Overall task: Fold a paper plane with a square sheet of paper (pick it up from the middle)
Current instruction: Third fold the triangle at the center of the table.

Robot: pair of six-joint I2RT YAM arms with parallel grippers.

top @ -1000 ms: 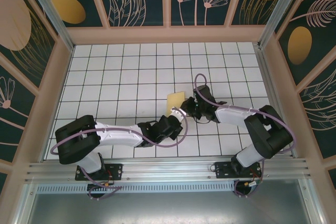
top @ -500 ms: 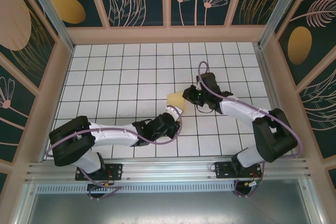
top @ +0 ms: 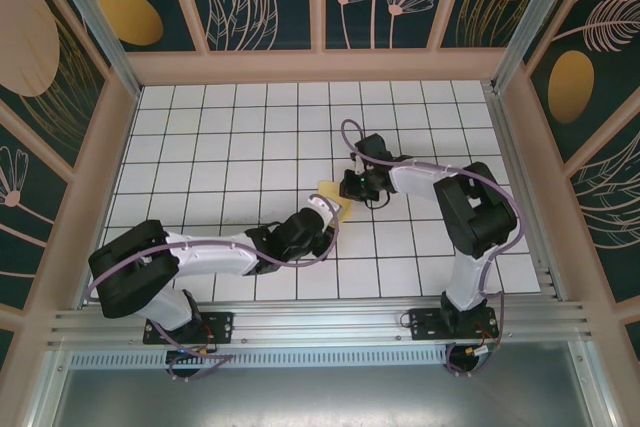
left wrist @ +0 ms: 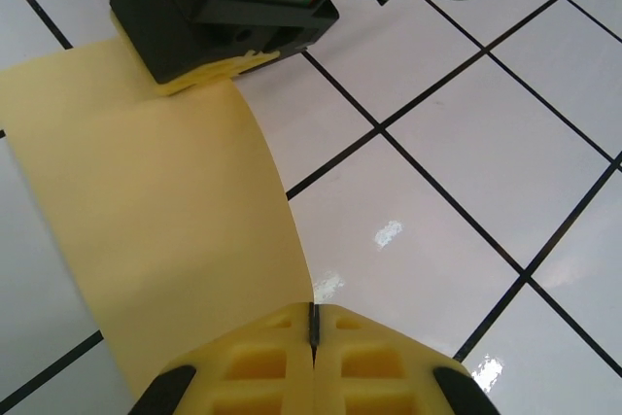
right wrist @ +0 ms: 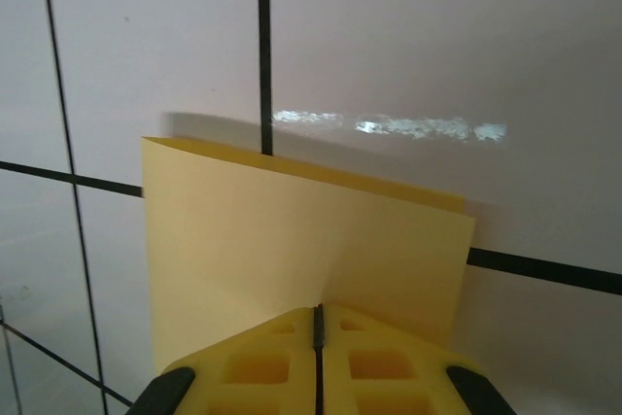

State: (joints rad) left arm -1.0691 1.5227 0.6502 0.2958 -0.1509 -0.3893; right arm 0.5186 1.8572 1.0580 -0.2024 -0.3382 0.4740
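Paper (left wrist: 165, 211) in left gripper (left wrist: 313, 320) and right gripper (right wrist: 318, 318)

The left arm (top: 200, 252) and right arm (top: 470, 212) wear white shells between bulky black joints, each trailed by a looping purple cable (top: 344, 135). At 6 o'clock, the left gripper (left wrist: 313, 328) and right gripper (right wrist: 318, 328) show yellow waffle-ribbed fingers with black corners.

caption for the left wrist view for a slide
Held between left gripper and right gripper, both shut, the yellow sheet of paper curves over the tiled table.
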